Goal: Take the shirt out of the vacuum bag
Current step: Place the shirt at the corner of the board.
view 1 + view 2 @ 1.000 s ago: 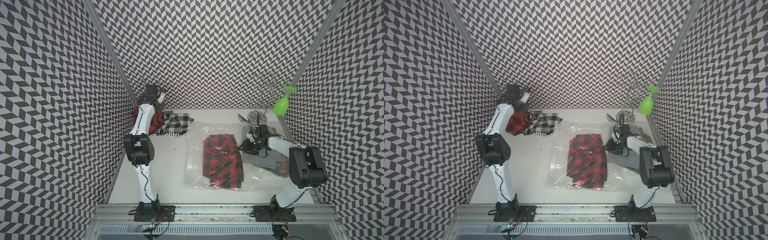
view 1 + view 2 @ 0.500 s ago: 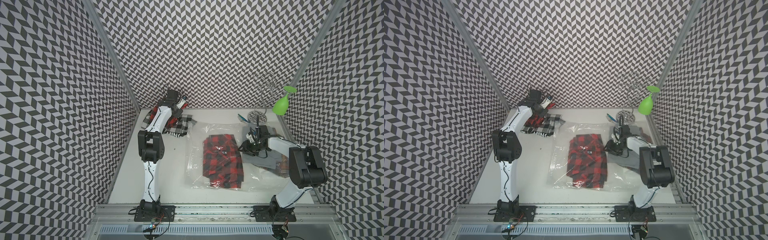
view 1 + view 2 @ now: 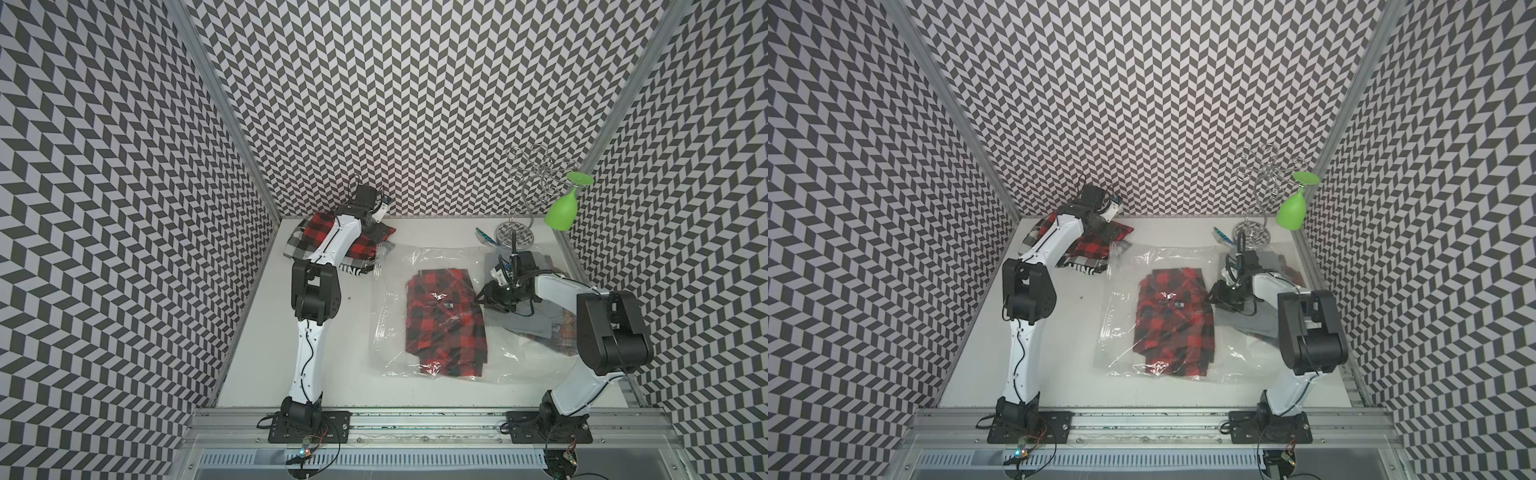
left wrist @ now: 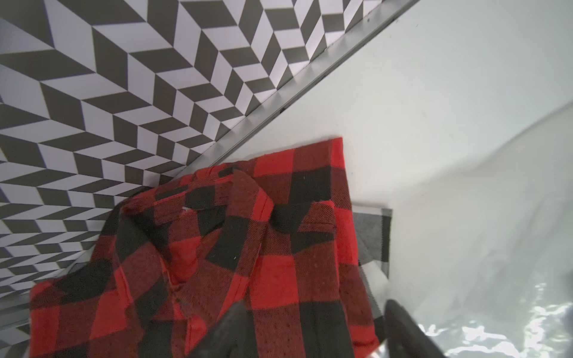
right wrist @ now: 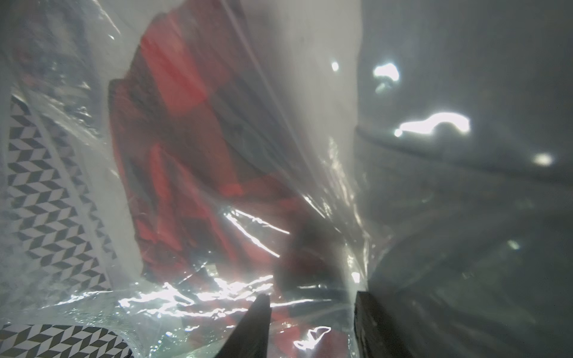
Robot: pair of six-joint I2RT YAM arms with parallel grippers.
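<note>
Left hand stood spread over the piled plaid shirt, seemingly releasing it; right hand's hold on the vacuum bag unclear.

The vacuum bag, clear and crinkled, lies flat on the table, its plastic bunched around the tips of the right tool. Inside it, just ahead of that tool, lies a folded red-and-black plaid shirt. A second shirt of the same plaid lies rumpled outside the bag, directly beneath the left tool.
</note>
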